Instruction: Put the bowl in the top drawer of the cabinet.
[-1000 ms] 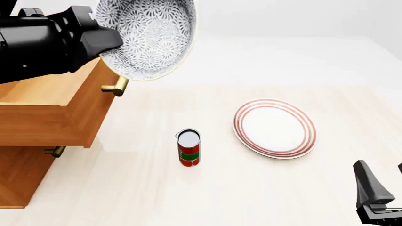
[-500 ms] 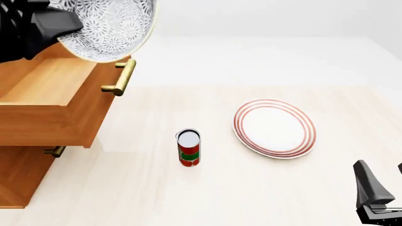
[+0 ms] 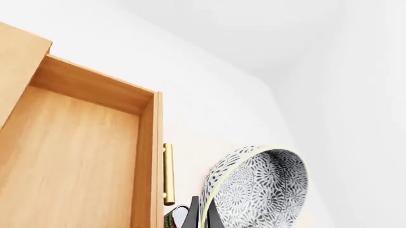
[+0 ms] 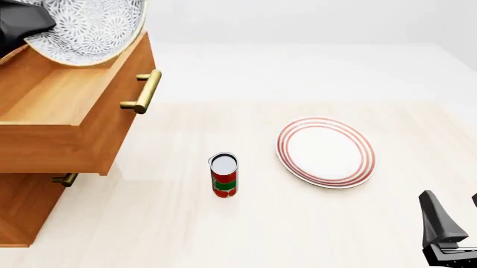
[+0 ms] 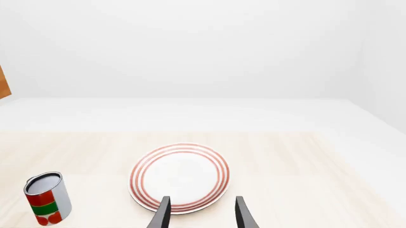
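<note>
The bowl (image 4: 89,25), white with a dense grey-blue floral pattern, hangs tilted on its edge over the open top drawer (image 4: 56,103) of the cabinet (image 4: 26,209) at the far left. My left gripper (image 4: 19,22) is shut on its rim. In the left wrist view the fingers (image 3: 190,216) clamp the rim of the bowl (image 3: 263,185) beside the drawer's brass handle (image 3: 167,173) and its bare wooden floor (image 3: 76,156). My right gripper (image 4: 447,234) stands open near the front right edge, its fingers (image 5: 163,213) apart with nothing between them.
A red, green and white can (image 4: 223,175) stands upright in the middle of the table. A flat white plate with red rings (image 4: 325,151) lies to its right, straight ahead of the right gripper. The lower drawer's small brass handle (image 4: 66,180) shows under the open drawer.
My left arm has carried the bowl leftward, from past the drawer's handle to above the open drawer. The right arm, can and plate have not moved.
</note>
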Controlling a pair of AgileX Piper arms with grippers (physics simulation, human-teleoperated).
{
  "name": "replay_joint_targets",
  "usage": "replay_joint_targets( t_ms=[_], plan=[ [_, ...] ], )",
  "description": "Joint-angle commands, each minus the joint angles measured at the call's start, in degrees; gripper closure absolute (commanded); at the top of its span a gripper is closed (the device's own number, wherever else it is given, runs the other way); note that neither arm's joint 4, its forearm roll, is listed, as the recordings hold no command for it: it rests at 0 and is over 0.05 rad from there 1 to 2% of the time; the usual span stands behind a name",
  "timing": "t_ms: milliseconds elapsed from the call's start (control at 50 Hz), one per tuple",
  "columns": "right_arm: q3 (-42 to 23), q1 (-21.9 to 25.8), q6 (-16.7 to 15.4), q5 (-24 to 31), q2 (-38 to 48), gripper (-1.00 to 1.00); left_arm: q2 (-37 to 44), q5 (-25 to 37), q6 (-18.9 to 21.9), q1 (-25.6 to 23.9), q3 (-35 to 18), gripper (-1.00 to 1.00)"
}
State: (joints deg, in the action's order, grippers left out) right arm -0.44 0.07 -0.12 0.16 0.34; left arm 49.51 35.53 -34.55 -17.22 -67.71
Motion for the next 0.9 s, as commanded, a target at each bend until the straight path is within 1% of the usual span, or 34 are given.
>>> replay_joint_targets(
  t_ms=[20, 140, 500, 700, 900],
  plan=[
    [0.1, 0.0, 0.0, 0.0, -0.1, -1.00, -1.6, 1.3, 0.7, 3.5, -0.4, 1.00],
    [0.1, 0.0, 0.1, 0.0, 0.0, -1.00, -2.3, 2.2, 1.6, 6.0, -0.4, 1.00],
    [0.0, 0.0, 0.0, 0.0, 0.0, -1.00, -2.3, 2.8, 2.1, 9.9, -0.7, 1.00],
    [0.0, 0.0, -0.1, 0.0, 0.0, -1.00, -2.1, 1.8, 2.0, 11.8, 0.8, 1.00],
    [0.1, 0.0, 0.1, -0.1, 0.1, -1.00, -1.1, 0.9, 1.8, 13.4, 1.1, 1.00]
  ],
)
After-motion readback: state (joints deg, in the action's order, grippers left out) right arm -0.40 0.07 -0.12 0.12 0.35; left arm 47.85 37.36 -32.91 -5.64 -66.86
